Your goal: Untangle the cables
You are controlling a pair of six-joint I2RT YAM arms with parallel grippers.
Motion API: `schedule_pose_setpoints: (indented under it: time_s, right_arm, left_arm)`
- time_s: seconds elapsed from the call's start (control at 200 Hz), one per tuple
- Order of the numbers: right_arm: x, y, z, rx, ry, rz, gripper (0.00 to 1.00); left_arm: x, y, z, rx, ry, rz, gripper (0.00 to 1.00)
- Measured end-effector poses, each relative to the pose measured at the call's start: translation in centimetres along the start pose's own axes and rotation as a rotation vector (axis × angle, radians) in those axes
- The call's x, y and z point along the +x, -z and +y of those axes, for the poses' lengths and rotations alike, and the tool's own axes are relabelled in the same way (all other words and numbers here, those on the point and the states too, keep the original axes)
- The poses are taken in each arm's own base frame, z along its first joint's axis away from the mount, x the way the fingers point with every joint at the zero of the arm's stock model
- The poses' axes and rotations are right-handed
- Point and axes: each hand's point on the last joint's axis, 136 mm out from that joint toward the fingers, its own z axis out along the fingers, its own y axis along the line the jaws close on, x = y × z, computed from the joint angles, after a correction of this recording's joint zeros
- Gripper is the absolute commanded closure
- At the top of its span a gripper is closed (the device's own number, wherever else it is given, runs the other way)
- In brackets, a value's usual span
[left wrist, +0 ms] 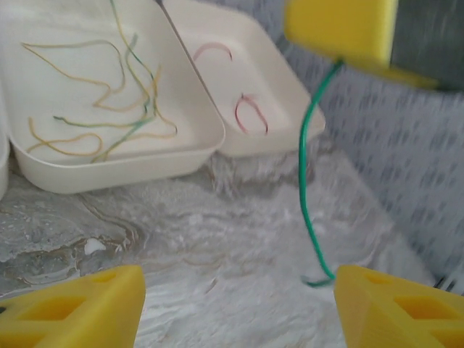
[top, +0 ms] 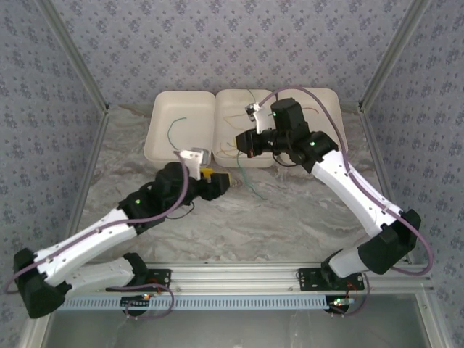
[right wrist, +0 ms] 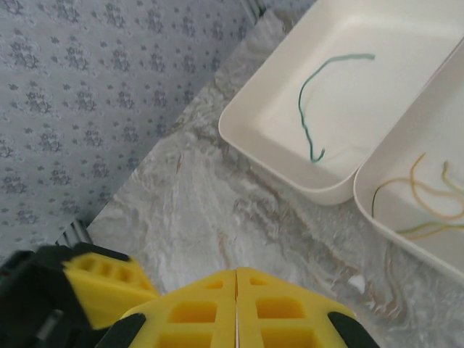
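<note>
1. Cables point(left wrist: 148, 109) lay spread across three white trays on the marble-patterned table point(top: 290, 217).
2. At the far left, the left tray point(right wrist: 362, 109) held a single green strand point(right wrist: 300, 109), lying alone in a loose curve.
3. Next to it, the middle tray point(left wrist: 109, 170) held yellow-orange strands point(left wrist: 109, 42) crossed with a thin green one.
4. Touching that tray's side, the right tray point(left wrist: 283, 87) held two short red strands point(left wrist: 246, 98), lying apart from each other.
5. One long green cable point(left wrist: 304, 167) hung from the right gripper point(left wrist: 341, 29) above the table, its lower end curling just beside one finger of the left gripper point(left wrist: 239, 286).
6. On the right gripper, the yellow fingers were pressed together, and the long green cable's top end met their underside; that spot was blurred.
7. High over the table before the middle tray, the left gripper had its fingers well apart, with nothing between them.
</note>
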Motion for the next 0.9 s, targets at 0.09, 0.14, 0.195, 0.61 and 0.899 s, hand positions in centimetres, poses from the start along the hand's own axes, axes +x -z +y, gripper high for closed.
schedule_pose_setpoints:
  time_s: [0.09,0.14,0.195,0.61,0.899]
  right_arm:
    - [0.5,-0.3,0.2,-0.017,-0.033,0.025,1.0]
    - [0.7,-0.3,0.3,-0.024,-0.042,0.034,1.0]
    - [0.8,-0.3,0.4,-0.034,-0.054,0.041,1.0]
    - [1.8,-1.1,2.3,-0.092,-0.083,0.064,1.0]
    - [2.0,-0.7,2.4,-0.073,-0.087,0.042,0.61]
  left_arm:
    - [1.0,-1.3,-0.1,-0.006,-0.073,0.036,0.29]
    - [1.2,-1.7,-0.1,-0.007,-0.096,0.04,0.29]
    - [0.9,-1.9,-0.2,-0.001,-0.107,0.029,0.29]
    - [-0.7,-3.6,-1.7,0.034,-0.105,-0.011,0.75]
    - [-2.0,-2.9,-0.7,-0.018,-0.032,-0.045,1.0]
